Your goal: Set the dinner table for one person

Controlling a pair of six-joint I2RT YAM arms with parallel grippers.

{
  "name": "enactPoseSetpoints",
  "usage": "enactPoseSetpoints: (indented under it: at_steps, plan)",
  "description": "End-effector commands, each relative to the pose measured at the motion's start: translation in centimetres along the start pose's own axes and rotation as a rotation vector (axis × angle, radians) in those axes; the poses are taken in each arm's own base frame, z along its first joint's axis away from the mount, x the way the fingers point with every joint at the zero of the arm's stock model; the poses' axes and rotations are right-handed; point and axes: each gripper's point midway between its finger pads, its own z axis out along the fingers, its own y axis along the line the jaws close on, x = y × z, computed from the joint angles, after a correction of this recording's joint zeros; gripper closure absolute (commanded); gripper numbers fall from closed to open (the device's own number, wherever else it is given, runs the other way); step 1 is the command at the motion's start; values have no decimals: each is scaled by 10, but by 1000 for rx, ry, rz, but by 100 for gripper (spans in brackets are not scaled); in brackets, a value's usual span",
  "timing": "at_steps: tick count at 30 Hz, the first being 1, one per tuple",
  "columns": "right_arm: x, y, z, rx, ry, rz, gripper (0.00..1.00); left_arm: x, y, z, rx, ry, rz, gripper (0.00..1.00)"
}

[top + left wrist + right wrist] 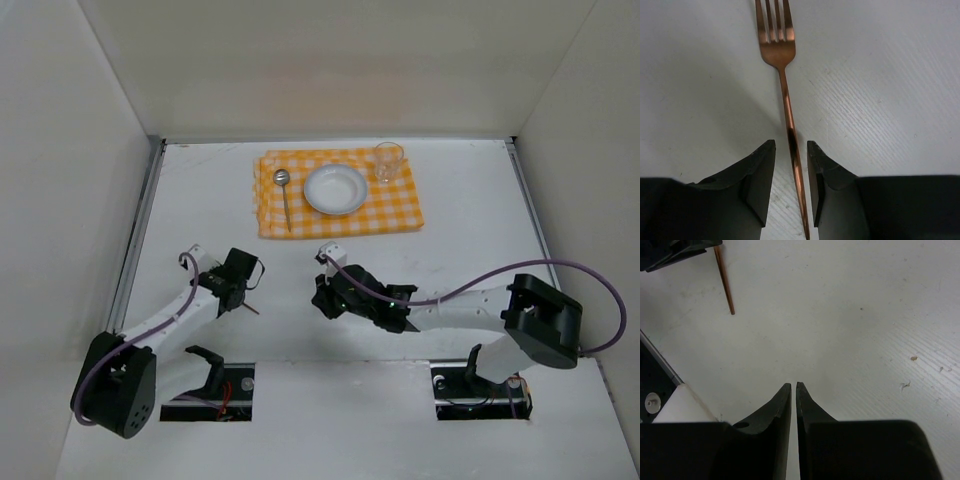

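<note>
One copper fork (785,100) lies on the bare white bench (480,250), on the left, well short of the checked cloth (400,215). Its handle runs straight through the gap between the left fingers (760,180), tines pointing away from the wrist; those fingers stand parted, bench showing on either side of the handle, so nothing is clamped. That arm is plainly the nearer. On the checked cloth, left to right: one spoon (284,192), one plate (335,189), one glass (389,162). Further right, the right fingers (782,405) are all but closed on nothing, a thin slit between them.
</note>
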Motion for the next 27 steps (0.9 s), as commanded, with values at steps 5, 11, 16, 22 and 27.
enactPoseSetpoints:
  at_steps: [5, 11, 16, 22, 27]
  plan:
    - [-27, 13, -18, -45, -96, 4, 85, 6, 3, 7, -53, 4, 6, 73]
    - [-35, 13, -27, -54, -124, 8, 84, 11, 0, 16, -65, 10, 31, 86]
    - [-44, 6, -37, -49, -158, 31, 84, 11, 1, 13, -51, 4, 48, 97]
    - [-56, -7, -48, -22, -209, 60, 83, -13, -7, -4, 22, -90, 51, 100]
    - [-67, -21, -57, 5, -255, 96, 83, -34, -37, -34, 131, -137, 81, 100]
